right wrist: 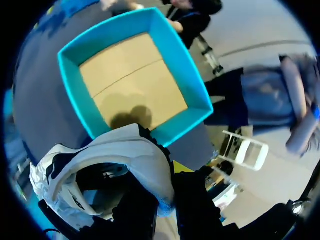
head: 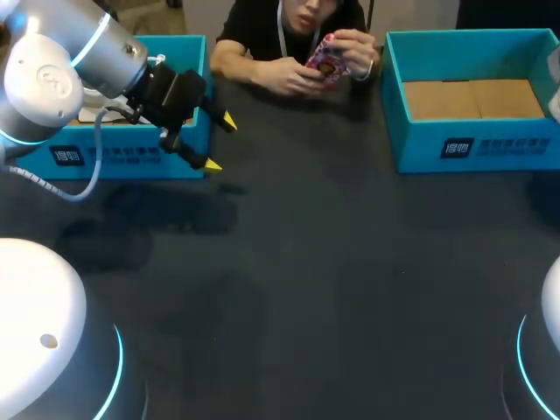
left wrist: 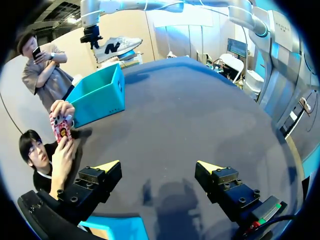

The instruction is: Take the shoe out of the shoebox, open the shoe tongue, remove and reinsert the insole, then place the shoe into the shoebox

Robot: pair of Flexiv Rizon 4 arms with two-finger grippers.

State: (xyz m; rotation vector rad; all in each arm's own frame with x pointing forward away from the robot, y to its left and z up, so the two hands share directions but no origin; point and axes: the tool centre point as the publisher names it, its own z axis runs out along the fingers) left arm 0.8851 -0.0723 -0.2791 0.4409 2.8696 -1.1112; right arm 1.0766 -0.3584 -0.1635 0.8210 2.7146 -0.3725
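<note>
At the left, my left gripper (head: 214, 142) hangs just beside the left shoebox (head: 122, 162), its fingers spread and holding nothing. A person's arms (head: 262, 74) rest on the far edge of the table (head: 306, 280), between the boxes. At the right, my right gripper (left wrist: 91, 39) pinches the shoe (right wrist: 107, 160) near its heel, high above the empty right shoebox (head: 507, 144). The grip looks small; I think the shoe can tilt or slip, then land on the box wall, not inside.
</note>
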